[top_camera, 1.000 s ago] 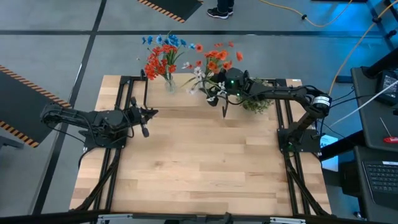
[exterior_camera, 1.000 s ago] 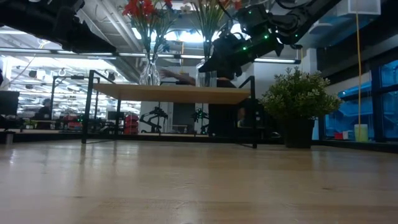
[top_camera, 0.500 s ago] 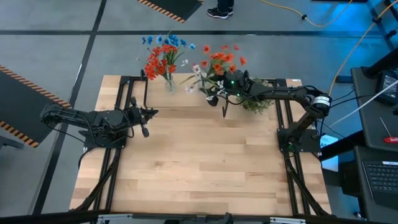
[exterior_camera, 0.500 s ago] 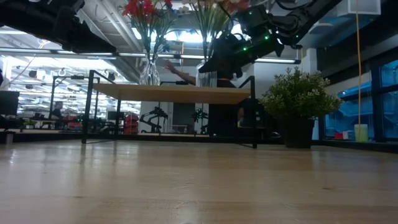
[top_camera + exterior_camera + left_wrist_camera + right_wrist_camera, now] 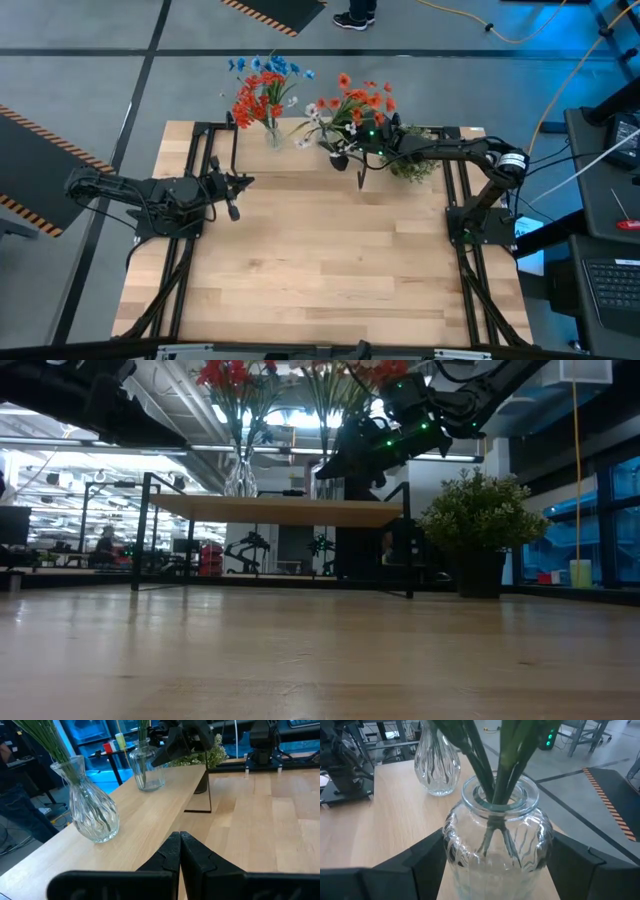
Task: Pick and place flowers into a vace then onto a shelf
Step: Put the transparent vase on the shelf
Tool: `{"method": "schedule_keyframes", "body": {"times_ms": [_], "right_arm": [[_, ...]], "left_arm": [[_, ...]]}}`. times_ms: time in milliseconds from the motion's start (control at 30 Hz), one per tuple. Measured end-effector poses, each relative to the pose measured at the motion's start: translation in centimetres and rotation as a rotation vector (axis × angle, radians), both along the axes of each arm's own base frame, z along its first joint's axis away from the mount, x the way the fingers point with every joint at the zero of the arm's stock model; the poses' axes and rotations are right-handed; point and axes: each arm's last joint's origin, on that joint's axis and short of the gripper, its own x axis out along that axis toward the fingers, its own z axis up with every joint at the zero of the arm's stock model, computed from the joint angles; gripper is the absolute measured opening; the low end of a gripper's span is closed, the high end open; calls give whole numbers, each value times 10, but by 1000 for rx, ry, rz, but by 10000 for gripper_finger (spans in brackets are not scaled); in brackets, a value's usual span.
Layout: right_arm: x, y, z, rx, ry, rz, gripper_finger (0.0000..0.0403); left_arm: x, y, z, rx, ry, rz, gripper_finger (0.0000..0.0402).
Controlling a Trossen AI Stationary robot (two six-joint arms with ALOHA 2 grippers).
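Two vases are on the shelf (image 5: 165, 785); my right gripper (image 5: 492, 852) grips the upright jar vase (image 5: 497, 845), fingers either side. My left gripper (image 5: 180, 851) waits shut, well apart.

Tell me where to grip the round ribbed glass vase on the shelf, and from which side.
Grip the ribbed vase across its rounded belly, below the narrow neck, coming in level from the table side of the shelf. The stems rise straight out of the mouth, so a top approach looks blocked. The right tool already stands this way, a finger on each flank. The left tool waits shut.
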Motion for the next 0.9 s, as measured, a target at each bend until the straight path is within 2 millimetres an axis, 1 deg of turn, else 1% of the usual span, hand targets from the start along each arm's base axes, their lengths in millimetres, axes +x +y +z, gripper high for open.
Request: {"method": "schedule_keyframes", "body": {"times_ms": [267,467,567,667,900], "right_arm": [[0,0,-1,0,7,1,287],[0,0,-2,-4,19,3,314],[-1,0,-7,-3,57,8,323],[0,0,-4,-12,39,8,326],[0,0,-4,-9,36,7,327]], "left_arm": [[0,0,0,0,4,-8,3],[0,-1,0,-2,5,-18,3],[0,-1,0,-2,5,-19,3],[0,-1,0,-2,4,-19,3],[0,0,0,-2,4,-18,3]]}}
